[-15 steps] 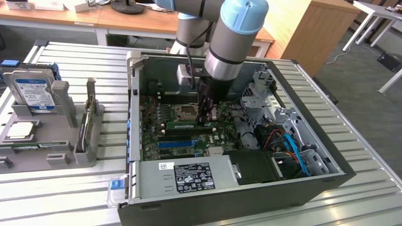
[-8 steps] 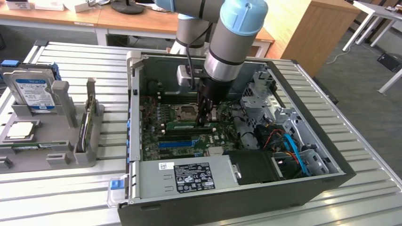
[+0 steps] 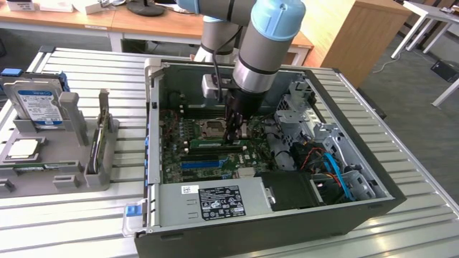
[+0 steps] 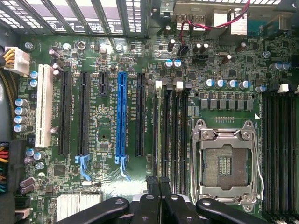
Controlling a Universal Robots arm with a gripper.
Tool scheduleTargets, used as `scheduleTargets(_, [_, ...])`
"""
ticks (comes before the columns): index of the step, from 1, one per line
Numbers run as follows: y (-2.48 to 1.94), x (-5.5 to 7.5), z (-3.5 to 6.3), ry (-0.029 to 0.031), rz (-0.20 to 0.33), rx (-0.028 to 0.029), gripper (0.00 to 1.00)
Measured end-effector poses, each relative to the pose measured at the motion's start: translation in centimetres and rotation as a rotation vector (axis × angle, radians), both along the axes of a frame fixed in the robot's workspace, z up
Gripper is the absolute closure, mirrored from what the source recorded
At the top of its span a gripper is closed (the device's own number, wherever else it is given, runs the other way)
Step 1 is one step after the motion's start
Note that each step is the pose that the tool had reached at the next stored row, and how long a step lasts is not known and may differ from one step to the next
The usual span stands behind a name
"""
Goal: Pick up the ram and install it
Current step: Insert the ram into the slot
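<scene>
The gripper (image 3: 231,134) has its fingers (image 4: 153,189) pinched shut, tips right on the ram (image 3: 212,143), which looks seated down inside the open computer case (image 3: 287,234).

A computer case (image 3: 153,134) is laid open on the desk (image 3: 420,177). Reckoned on the exterior view, a holder (image 3: 70,107) is placed beside the case at 9 o'clock, with a hard drive (image 3: 36,105) stood in it at 11 o'clock and a processor (image 3: 21,148) laid at 9 o'clock. Inside the case, the motherboard (image 3: 179,156) is found at 9 o'clock, the power supply (image 3: 208,201) at 6 o'clock and the drive cage (image 3: 301,107) at 3 o'clock. The ram (image 3: 212,143) is set on edge between the jaws, at 6 o'clock of the socket (image 3: 214,128), just beside it.
</scene>
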State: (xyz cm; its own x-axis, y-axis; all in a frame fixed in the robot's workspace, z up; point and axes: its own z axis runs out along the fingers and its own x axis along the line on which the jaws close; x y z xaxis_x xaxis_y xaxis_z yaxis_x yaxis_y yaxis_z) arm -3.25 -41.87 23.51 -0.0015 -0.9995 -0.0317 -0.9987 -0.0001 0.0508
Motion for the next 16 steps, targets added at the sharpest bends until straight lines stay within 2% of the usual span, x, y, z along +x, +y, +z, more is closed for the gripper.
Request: scheduleTargets(16, [0.00, 0.00, -0.16, 0.0000, -0.006, -0.0001, 0.88])
